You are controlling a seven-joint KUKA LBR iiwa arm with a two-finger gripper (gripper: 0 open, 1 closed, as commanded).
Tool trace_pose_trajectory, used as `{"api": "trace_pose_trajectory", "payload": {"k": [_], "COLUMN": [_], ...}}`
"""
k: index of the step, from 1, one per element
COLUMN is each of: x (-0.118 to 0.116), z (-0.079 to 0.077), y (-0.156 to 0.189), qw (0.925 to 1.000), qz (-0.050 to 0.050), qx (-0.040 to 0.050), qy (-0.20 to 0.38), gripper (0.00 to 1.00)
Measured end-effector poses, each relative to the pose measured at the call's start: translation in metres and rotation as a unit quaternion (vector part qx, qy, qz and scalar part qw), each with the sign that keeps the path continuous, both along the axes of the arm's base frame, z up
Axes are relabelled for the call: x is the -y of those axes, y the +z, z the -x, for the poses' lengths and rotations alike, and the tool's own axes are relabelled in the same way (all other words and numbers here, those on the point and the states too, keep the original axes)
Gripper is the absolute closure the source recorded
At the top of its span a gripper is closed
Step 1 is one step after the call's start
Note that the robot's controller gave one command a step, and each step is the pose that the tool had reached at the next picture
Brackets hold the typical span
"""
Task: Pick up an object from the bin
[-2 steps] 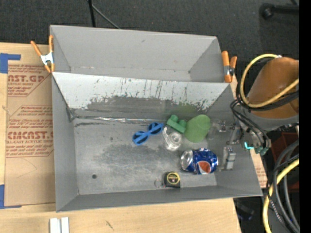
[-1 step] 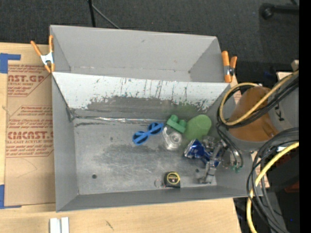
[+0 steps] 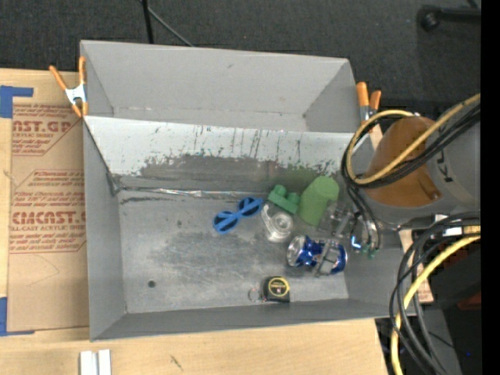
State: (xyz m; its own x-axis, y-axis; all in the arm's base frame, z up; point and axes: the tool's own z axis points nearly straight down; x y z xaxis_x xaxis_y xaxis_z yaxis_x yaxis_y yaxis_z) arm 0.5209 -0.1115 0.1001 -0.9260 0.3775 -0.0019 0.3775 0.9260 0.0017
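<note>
Camera view. The grey metal bin (image 3: 168,248) holds a small cluster of loose things toward its right side; the left half of the floor is bare, scuffed metal.

The arm (image 3: 461,158), with its orange cover (image 3: 398,178), enters over the right rim. The pincer (image 3: 348,231) sits low inside the bin against the right wall. Whether it is spread or pressed together cannot be told, and nothing can be seen pinched in it.

Nearest things:
- A blue and silvery object (image 3: 316,256) lies on the floor just below and left of the pincer, close enough that contact cannot be ruled in or out.
- A pale green cylinder (image 3: 319,199) stands just above and left of the pincer, near the back wall.
- A darker green block (image 3: 283,199) rests beside the cylinder, on its left, touching or nearly so.
- A clear round piece (image 3: 276,225) lies just below the green block.

Further off, a blue scissors-shaped piece (image 3: 237,214) lies left of the cluster, apart from it. A small black and yellow tape measure (image 3: 275,288) sits alone by the front wall
</note>
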Motion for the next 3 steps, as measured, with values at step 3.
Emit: {"api": "trace_pose_trajectory", "payload": {"k": [3], "x": [0.001], "z": [-0.006], "y": [-0.030], "qw": [0.9997], "qz": [-0.005], "qx": [-0.0150], "qy": [-0.017], "gripper": [0.00]}}
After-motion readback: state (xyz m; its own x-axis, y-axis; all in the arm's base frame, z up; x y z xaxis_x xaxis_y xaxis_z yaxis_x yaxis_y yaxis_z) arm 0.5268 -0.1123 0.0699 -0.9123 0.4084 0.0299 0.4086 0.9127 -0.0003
